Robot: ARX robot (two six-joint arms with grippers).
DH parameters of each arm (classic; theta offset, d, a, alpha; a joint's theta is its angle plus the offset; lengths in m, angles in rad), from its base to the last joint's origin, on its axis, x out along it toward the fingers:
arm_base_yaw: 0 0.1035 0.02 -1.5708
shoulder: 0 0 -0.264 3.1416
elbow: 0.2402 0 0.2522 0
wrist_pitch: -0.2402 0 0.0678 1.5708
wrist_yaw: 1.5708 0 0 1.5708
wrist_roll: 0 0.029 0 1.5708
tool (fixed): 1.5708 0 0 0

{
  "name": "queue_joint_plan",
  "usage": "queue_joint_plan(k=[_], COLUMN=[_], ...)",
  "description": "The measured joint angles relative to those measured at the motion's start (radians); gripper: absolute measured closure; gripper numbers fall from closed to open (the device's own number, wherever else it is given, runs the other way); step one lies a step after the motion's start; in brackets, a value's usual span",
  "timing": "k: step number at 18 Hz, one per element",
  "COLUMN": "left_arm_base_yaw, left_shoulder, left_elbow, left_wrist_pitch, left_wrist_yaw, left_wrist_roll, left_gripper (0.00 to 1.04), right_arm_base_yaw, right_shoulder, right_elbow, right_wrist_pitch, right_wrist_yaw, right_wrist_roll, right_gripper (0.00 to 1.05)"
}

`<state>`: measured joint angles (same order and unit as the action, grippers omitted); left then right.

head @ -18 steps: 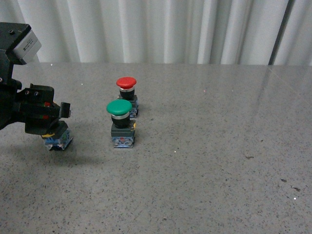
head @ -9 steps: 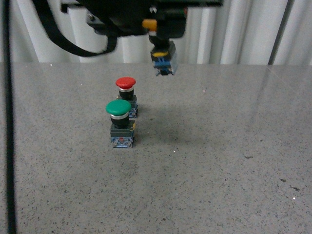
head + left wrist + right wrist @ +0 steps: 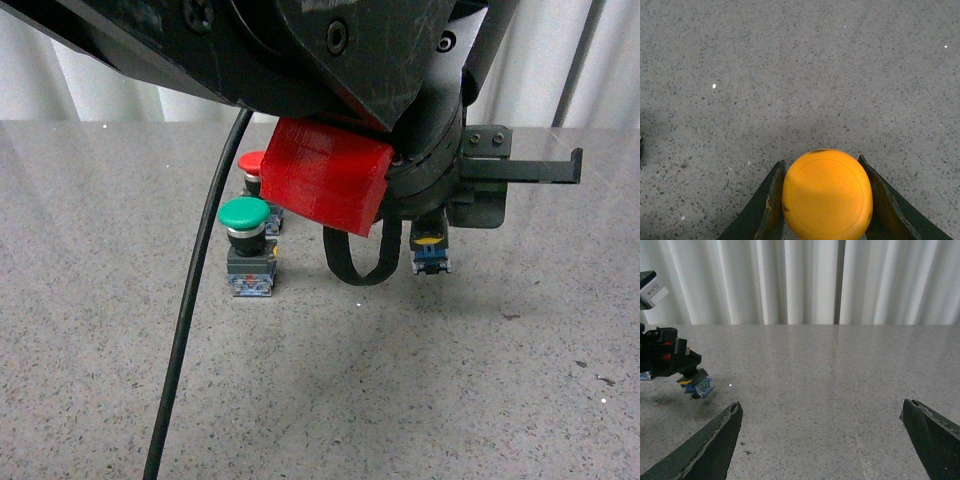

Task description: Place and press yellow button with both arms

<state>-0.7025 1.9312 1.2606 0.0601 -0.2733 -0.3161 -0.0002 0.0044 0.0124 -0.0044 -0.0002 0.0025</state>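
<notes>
the left end effector [image 3: 820, 161] is pinching the yellow button [image 3: 827, 196]: in the left wrist view its two dark fingers [image 3: 769, 206] press on both sides of the round yellow cap, and the speckled grey bench [image 3: 790, 75] is under it. in the front view the button hangs with its cap up and its blue and black switch block down, very low over the bench; i cannot tell from there if the block touches the surface. in the right wrist view the button is tilted and off the bench, with a shadow under it.

the left arm [image 3: 330, 60] is close to the front camera and fills the top of that view. it carries a red block [image 3: 325, 180], and a black cable [image 3: 195, 300] hangs down from it.

the right end effector [image 3: 821, 405] is spread wide and holds nothing; only bare bench shows between its fingers.

the green button [image 3: 246, 216] stands upright on the bench, to the left of the yellow one and apart from it. the red button [image 3: 249, 164] stands just behind the green one, half hidden by the red block. a white curtain [image 3: 805, 280] closes the far side.
</notes>
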Motion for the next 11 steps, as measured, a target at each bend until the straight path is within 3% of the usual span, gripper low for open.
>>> queue_joint_plan(k=[8, 11], left_arm_base_yaw=[0.004, 0.003], left_shoulder=[0.034, 0.038], left_elbow=[0.014, 0.019], left_wrist_pitch=[-0.016, -0.022], left_wrist_yaw=[0.008, 0.008], left_wrist_roll=[-0.048, -0.052], left_gripper=[0.70, 0.37], right_arm_base_yaw=[0.000, 0.000], right_shoulder=[0.000, 0.000], right_elbow=[0.000, 0.000], right_wrist_pitch=[0.000, 0.000], right_wrist_yaw=[0.000, 0.000], right_wrist_roll=[0.000, 0.000], right_gripper=[0.07, 0.07])
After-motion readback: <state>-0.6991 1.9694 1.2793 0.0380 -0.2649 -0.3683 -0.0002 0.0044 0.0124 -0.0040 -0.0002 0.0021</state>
